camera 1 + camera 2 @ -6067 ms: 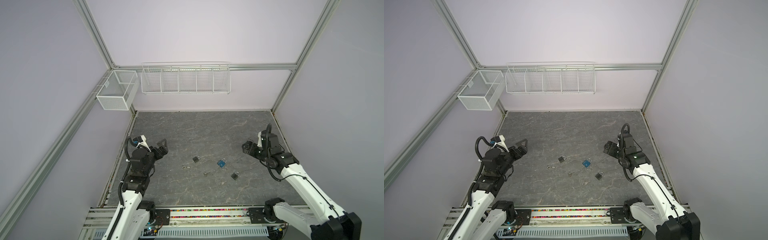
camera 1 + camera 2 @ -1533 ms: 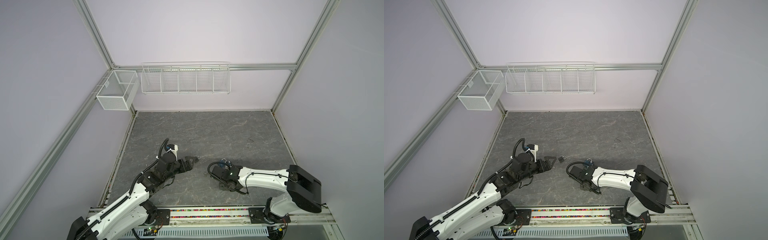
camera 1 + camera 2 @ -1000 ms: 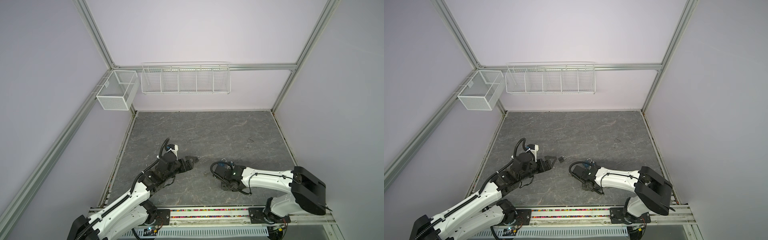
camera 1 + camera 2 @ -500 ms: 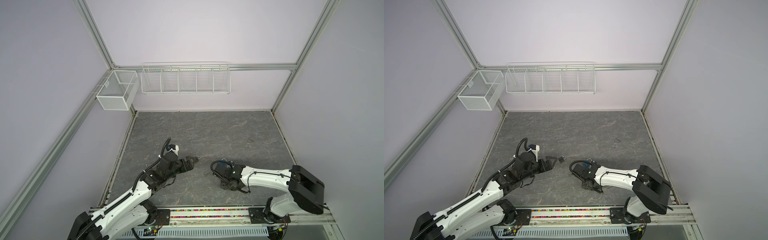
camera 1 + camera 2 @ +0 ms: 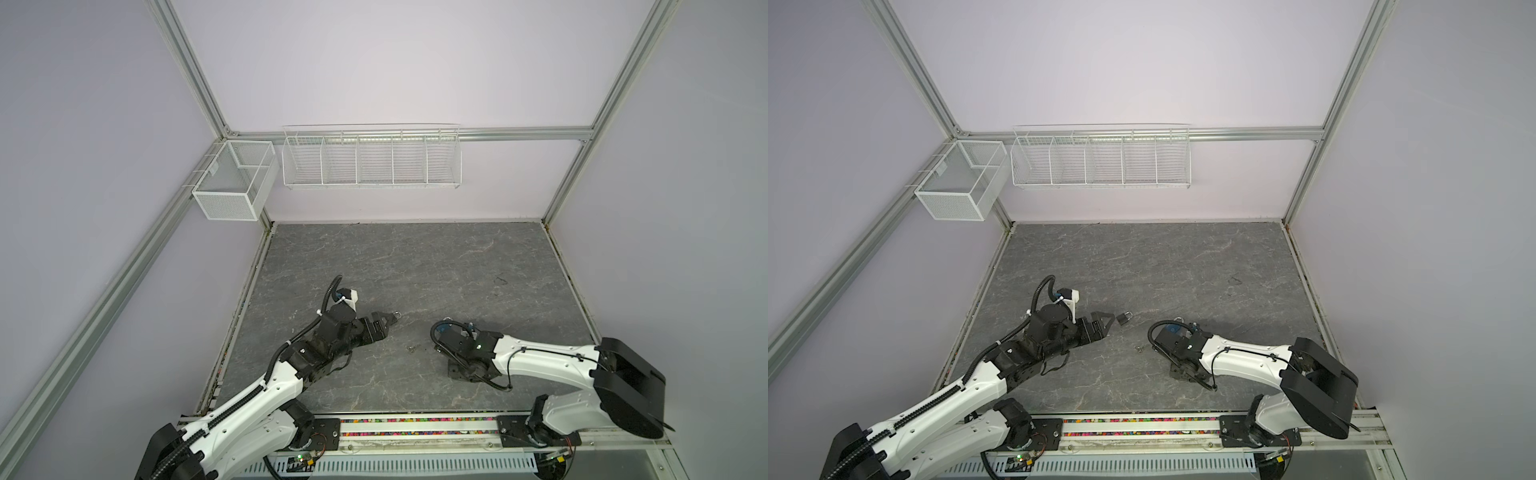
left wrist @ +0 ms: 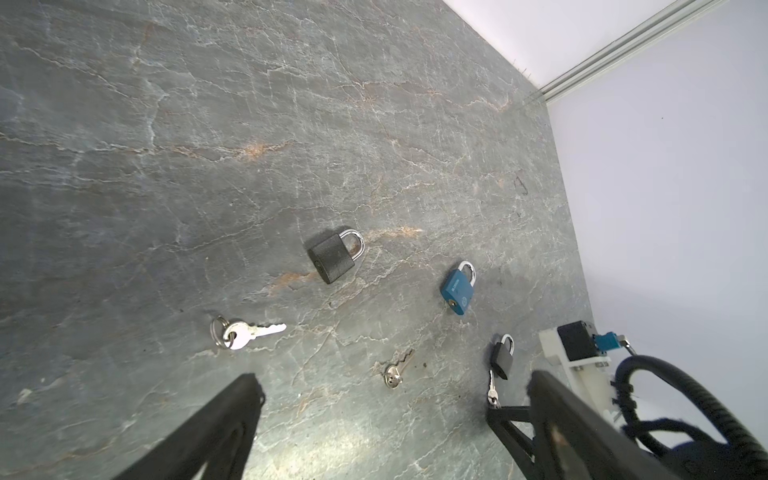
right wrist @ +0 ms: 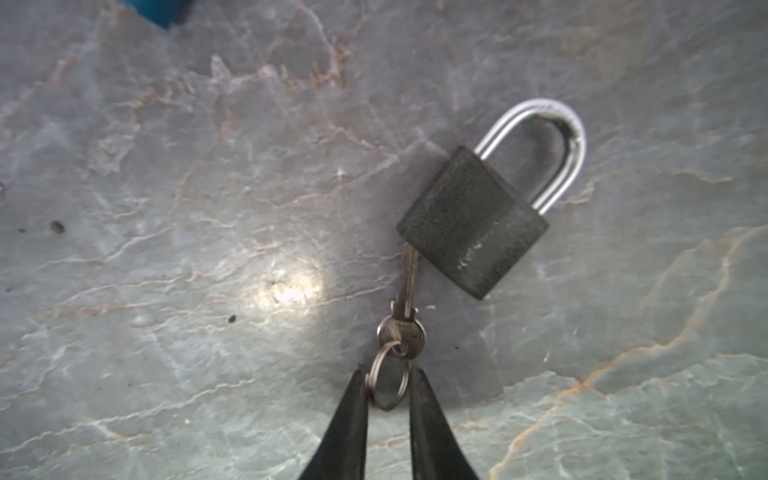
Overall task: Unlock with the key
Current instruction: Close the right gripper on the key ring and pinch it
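A small black padlock (image 7: 473, 220) lies flat on the stone-patterned table, and the tip of a small silver key (image 7: 409, 291) meets its bottom edge. The key's ring (image 7: 386, 382) sits between the fingers of my right gripper (image 7: 388, 376), which are still partly open around it. In both top views this gripper (image 5: 457, 370) (image 5: 1179, 372) is low over the front middle of the table. My left gripper (image 6: 395, 380) (image 5: 1106, 324) hovers open and holds nothing. A larger black padlock (image 6: 332, 257) (image 5: 1124, 318) lies just beyond its tips.
A blue padlock (image 6: 457, 291), a silver key on a ring (image 6: 245, 332) and a loose brass-toned key (image 6: 395, 374) (image 5: 411, 348) lie on the table (image 5: 415, 266). Two white wire baskets (image 5: 370, 162) (image 5: 232, 183) hang on the back and left walls.
My right gripper's fingers have closed in around the key ring. Both arms have moved across the table and come lower. The left gripper has stayed wide open.
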You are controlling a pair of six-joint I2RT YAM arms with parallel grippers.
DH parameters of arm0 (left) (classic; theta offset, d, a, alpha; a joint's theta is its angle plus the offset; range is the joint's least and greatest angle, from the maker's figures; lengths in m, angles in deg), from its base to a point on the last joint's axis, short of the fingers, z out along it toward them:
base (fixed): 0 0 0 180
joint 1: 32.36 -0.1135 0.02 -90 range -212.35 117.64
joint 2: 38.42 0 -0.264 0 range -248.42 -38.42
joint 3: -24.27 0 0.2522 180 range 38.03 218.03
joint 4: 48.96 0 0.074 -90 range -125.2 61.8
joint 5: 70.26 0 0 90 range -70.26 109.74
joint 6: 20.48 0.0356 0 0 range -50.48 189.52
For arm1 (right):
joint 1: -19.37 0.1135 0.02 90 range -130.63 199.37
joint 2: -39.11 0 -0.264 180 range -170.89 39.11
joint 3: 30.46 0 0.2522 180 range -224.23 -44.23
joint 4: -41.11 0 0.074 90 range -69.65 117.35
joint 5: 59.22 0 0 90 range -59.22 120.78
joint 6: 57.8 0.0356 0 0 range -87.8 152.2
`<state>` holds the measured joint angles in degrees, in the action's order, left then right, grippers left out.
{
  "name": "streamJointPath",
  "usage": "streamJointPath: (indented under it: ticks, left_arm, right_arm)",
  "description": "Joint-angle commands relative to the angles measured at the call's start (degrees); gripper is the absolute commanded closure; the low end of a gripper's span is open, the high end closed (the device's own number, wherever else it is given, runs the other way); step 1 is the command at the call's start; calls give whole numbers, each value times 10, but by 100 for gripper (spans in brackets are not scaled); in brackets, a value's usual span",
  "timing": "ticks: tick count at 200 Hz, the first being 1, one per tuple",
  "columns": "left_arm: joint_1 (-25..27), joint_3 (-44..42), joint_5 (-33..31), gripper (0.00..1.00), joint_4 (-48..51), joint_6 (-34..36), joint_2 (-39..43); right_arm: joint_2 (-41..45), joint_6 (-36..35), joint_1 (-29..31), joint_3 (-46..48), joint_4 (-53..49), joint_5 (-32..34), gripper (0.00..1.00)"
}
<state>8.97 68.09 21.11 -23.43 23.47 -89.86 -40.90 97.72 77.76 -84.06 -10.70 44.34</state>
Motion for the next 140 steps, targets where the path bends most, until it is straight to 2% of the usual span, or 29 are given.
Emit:
streamJointPath:
  ticks: [1, 140]
  left_arm:
    - [3, 19, 0, 0, -11, -5, -5]
    - [4, 19, -1, 0, -11, -8, -11]
  right_arm:
    - [14, -3, -8, 16, -7, 9, 77]
    - [-2, -53, -22, 21, 23, 5, 77]
